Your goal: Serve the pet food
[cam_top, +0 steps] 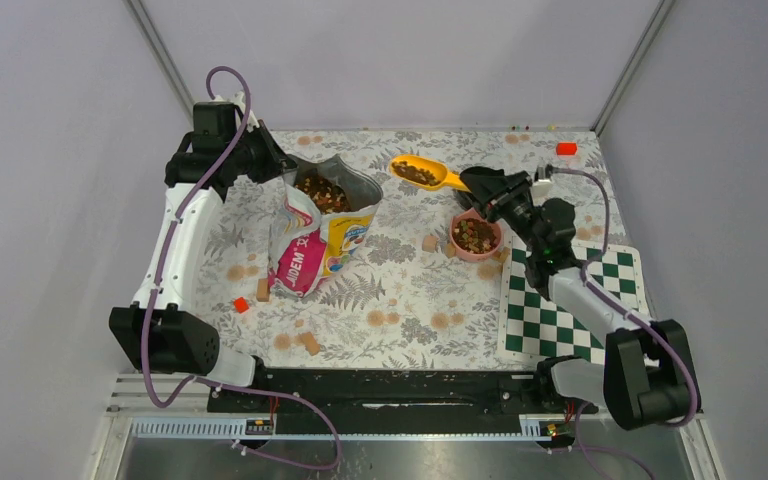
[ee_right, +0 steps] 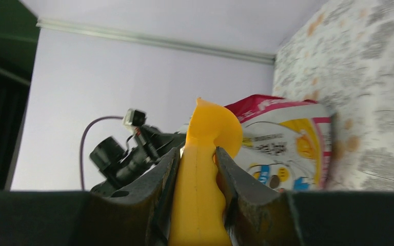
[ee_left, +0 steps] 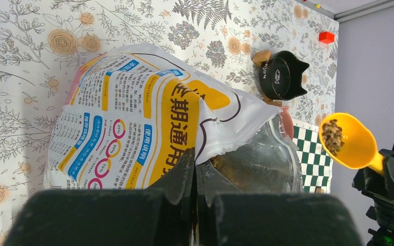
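Note:
The pet food shows as brown kibble in three places: in the open bag (cam_top: 322,192), in the yellow scoop (cam_top: 415,172) and in the pink bowl (cam_top: 476,236). My right gripper (cam_top: 468,181) is shut on the scoop's handle (ee_right: 200,195) and holds it level above the table, behind the bowl. My left gripper (cam_top: 282,168) is shut on the top edge of the yellow, white and pink bag (cam_top: 315,250), holding its mouth open. In the left wrist view the jaws (ee_left: 195,159) pinch the bag's rim (ee_left: 133,123), and the loaded scoop (ee_left: 346,141) hangs at the right.
A black cat-eared bowl (ee_left: 283,75) sits beyond the bag. Tan wooden cubes (cam_top: 429,242) (cam_top: 263,290) (cam_top: 308,342) lie scattered. A small red block (cam_top: 241,304) lies front left, another (cam_top: 566,148) at the back right. A green checkerboard (cam_top: 570,300) lies at the right.

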